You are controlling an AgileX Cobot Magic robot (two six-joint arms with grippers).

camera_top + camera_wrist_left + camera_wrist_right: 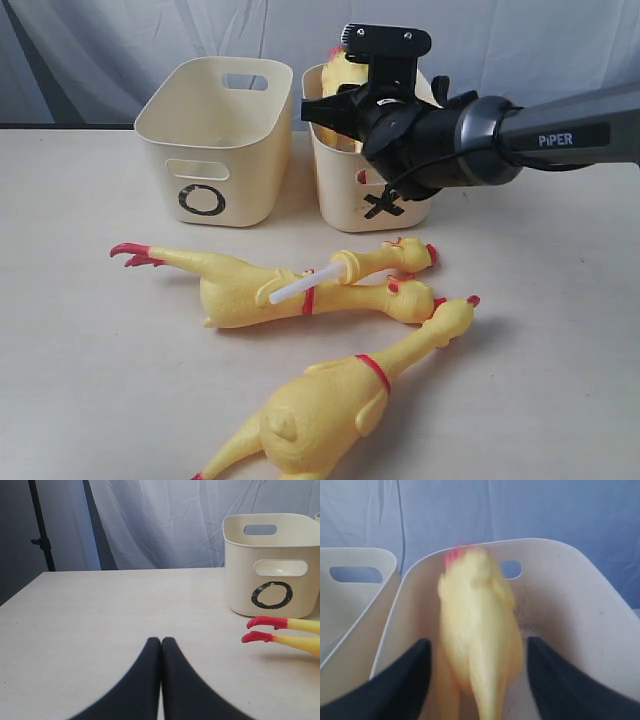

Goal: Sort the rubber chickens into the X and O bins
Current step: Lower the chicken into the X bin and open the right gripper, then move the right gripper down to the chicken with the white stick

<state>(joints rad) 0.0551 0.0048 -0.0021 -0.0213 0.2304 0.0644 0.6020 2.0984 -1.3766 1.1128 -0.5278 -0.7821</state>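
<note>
The X bin (345, 200) holds one rubber chicken (338, 68), standing up above the rim. In the right wrist view this chicken (477, 630) is blurred and sits between the fingers of my right gripper (477, 650), which is open with a gap on each side. My right gripper (325, 110) hovers over that bin. The O bin (165, 110) stands to its left. Three chickens lie on the table: a medium one (245, 290), a small one (385, 258) across it, and a large one (325, 405) in front. My left gripper (161, 641) is shut on nothing, well above the table.
The O bin (240, 580) and the medium chicken's red feet (262, 630) lie ahead of the left gripper. A white tube (293, 289) pokes from the small chicken. A pale curtain (120, 40) hangs behind the table. The right arm (560, 135) reaches in from the right.
</note>
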